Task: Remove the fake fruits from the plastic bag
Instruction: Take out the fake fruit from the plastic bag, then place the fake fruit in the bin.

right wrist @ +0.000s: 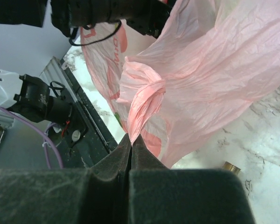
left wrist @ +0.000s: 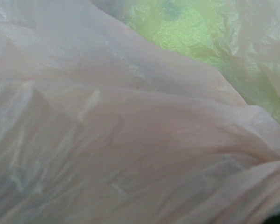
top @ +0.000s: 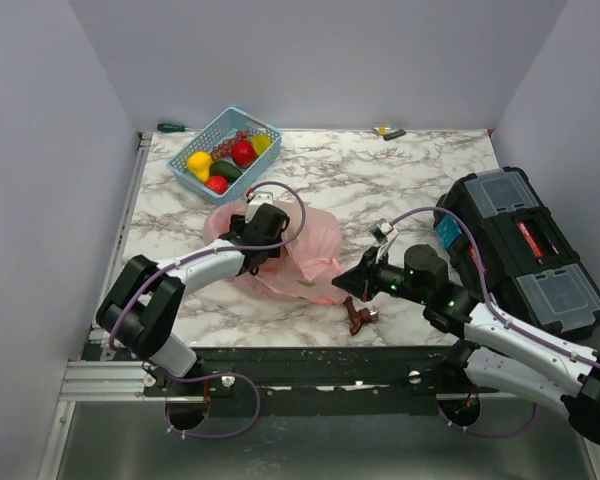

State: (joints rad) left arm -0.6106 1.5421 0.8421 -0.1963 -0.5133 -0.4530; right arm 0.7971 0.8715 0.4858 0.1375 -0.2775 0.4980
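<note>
The right gripper (right wrist: 131, 140), clamped on the bag (right wrist: 214, 70), should hold it taut while the left gripper (top: 263, 231), jaws hidden, seeks the green fruit (left wrist: 186, 28).

From above, the light is bright, even and soft. The marble table (top: 400, 170) shows no harsh glare, and only a faint, short shadow hugs the bag (top: 315, 240). That picture is sharp from edge to edge.

The left wrist view is filled by the bag at very close range. It is milky, low in contrast and out of focus, with light passing through the film and a yellow-green tint at the top right.

In the right wrist view the bag's creases are crisp and brightly lit, nearly washed out at the upper right. The right hand's (right wrist: 131, 142) dark pads (right wrist: 186, 196) are blurred and almost black.
</note>
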